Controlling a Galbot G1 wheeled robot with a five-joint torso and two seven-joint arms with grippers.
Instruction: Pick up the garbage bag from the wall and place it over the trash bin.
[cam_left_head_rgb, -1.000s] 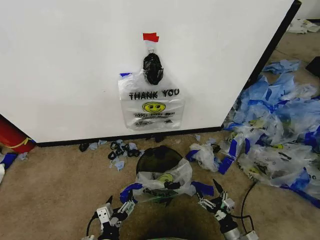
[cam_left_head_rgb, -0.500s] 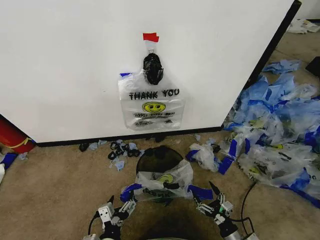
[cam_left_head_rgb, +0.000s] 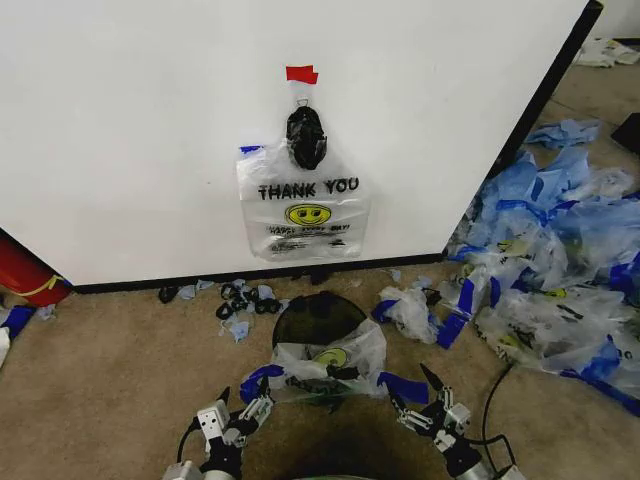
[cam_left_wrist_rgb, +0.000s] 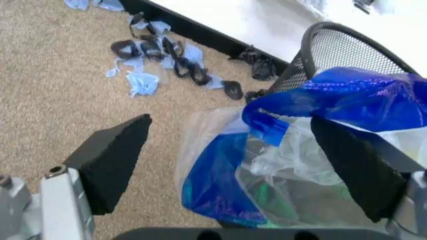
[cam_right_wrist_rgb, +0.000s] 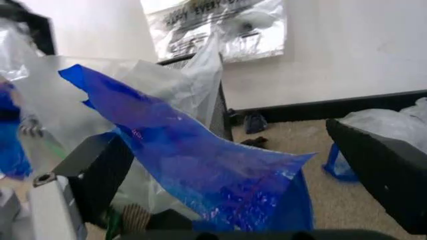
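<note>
A clear garbage bag (cam_left_head_rgb: 303, 210) printed "THANK YOU" with a yellow smiley hangs on the white wall (cam_left_head_rgb: 120, 120), under a black bundle (cam_left_head_rgb: 305, 137) and red tape (cam_left_head_rgb: 301, 73). Below it stands the round black mesh trash bin (cam_left_head_rgb: 318, 315), with another clear bag (cam_left_head_rgb: 325, 365) with blue handles draped over its near rim. My left gripper (cam_left_head_rgb: 243, 405) is open at that bag's left blue handle (cam_left_wrist_rgb: 347, 100), which lies between the pads (cam_left_wrist_rgb: 110, 160). On the other side, my right gripper (cam_left_head_rgb: 410, 388) is open around the right blue handle (cam_right_wrist_rgb: 200, 165).
A big heap of blue-and-clear bags (cam_left_head_rgb: 560, 270) covers the carpet to the right. Black and blue scraps (cam_left_head_rgb: 245, 297) lie at the wall's base strip. A red object (cam_left_head_rgb: 25, 275) sits at the far left. A black cable (cam_left_head_rgb: 492, 400) runs beside my right arm.
My right gripper has dropped back a little toward me, and the right blue handle lies more stretched out. The left gripper shifted only slightly. The bag on the wall has not moved.
</note>
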